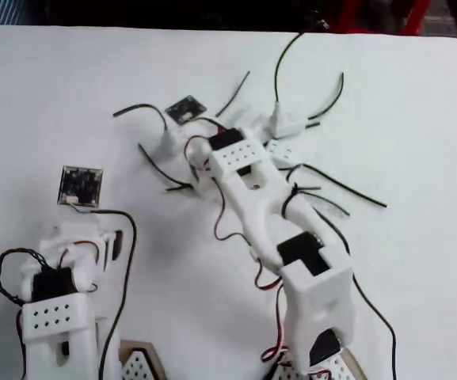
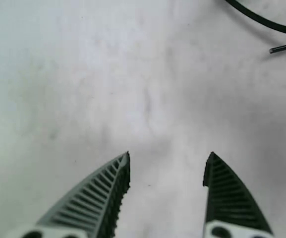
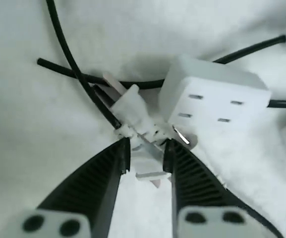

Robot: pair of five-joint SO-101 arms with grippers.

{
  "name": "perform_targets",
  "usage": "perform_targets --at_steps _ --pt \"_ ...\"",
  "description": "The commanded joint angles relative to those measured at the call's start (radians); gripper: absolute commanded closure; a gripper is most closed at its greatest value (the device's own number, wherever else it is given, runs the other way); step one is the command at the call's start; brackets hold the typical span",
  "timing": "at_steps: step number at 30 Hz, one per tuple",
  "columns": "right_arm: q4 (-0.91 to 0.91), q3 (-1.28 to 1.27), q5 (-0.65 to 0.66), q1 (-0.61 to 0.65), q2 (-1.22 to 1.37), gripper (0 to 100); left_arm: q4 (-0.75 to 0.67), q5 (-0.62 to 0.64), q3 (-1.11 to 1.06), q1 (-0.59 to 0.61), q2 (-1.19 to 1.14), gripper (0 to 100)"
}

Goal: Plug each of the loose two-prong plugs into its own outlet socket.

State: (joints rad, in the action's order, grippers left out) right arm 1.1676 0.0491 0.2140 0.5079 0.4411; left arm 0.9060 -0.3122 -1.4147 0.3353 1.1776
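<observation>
Though dim beyond, a white table point(image 1: 46, 87).

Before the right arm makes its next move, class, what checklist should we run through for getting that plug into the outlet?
1. Plug within reach: ok, the white plug lies at the right gripper.
2. Grip secure: cannot tell.
3. Sockets free: ok, the outlet block shows empty slots.
4. Prongs lined up with slots: not ok, the plug lies beside the block.
5. Cables clear: not ok, a black cable runs right by the plug.
6. Left gripper free: ok, open over bare table.
</observation>
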Motion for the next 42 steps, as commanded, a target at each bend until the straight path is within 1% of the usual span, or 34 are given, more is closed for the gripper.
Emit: perform_targets --at_steps 1,7,11,16,18,22,28,36,42 --pt "0.042 0.006 0.014 -0.002 -0.022 94.9 -0.020 -0.009 0.006 0.008 0.018 76" --pt "0.174 0.005 0.018 0.007 -0.094 94.8 -0.020 -0.009 0.006 0.008 0.018 76" --pt "0.245 0.005 0.098 0.010 -0.107 94.3 -0.020 -0.009 0.005 0.008 0.018 76" --pt "0.272 0.003 0.103 0.015 -0.107 83.1 -0.020 -0.009 0.005 0.008 0.018 76" --pt "0.289 0.003 0.103 0.022 -0.105 81.4 -0.020 -0.009 0.005 0.007 0.018 76" --pt "0.283 0.003 0.103 0.033 -0.090 82.5 -0.020 -0.009 0.005 0.007 0.018 76" --pt "0.283 0.011 0.103 0.065 0.010 82.5 -0.020 -0.009 0.005 0.007 0.018 76" --pt "0.285 0.009 0.103 0.136 0.016 83.2 -0.020 -0.009 0.005 0.007 0.018 76" --pt "0.294 0.003 0.109 0.128 -0.019 96.7 -0.020 -0.009 0.005 0.007 0.018 76"
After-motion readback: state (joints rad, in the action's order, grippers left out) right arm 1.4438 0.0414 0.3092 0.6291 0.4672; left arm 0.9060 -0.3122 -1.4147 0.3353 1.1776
